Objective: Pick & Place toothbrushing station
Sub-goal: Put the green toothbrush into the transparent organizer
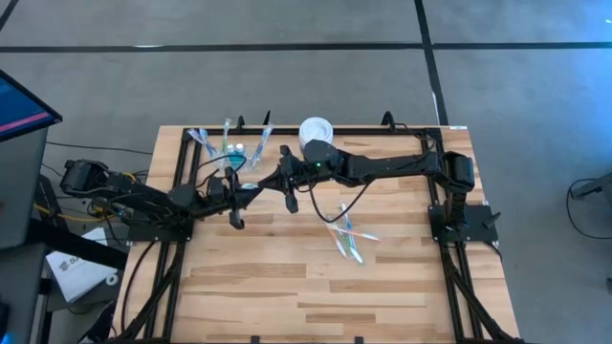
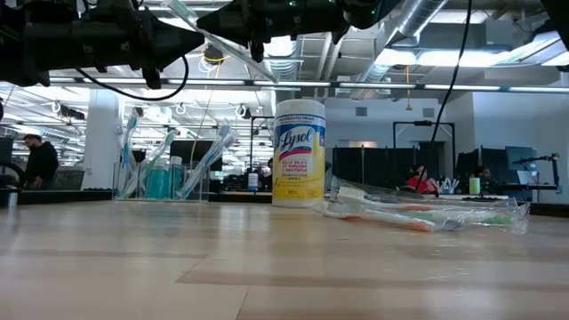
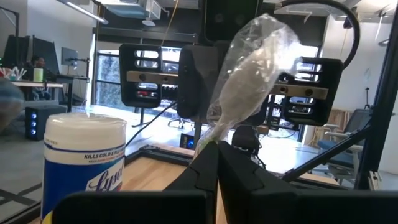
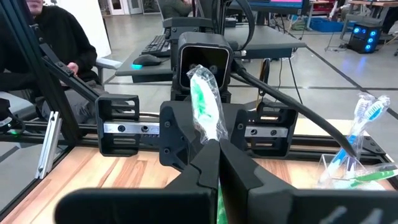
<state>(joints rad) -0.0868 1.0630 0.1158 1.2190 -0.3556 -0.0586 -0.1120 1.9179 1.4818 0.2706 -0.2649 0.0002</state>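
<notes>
Wrapped toothbrushes (image 1: pixel 346 235) lie nearest on the table (image 1: pixel 287 287), right of centre. Above mid-table, left gripper (image 1: pixel 251 187) and right gripper (image 1: pixel 283 178) meet, fingers of both clamped on 1 wrapped toothbrush (image 3: pixel 252 68). Light, stiff, slick film; grip mid-handle. Cup (image 1: pixel 232 153) with brushes sits far left, tub (image 1: pixel 316 131) beside it.

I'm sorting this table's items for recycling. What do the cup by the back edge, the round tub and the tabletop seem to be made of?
Cup: clear, glossy plastic by the look; the toothbrushes inside show through its wall.
Round tub: seemingly opaque white plastic with a printed yellow label.
Tabletop: pale wood strips with visible grain, a butcher-block look, matte.
</notes>
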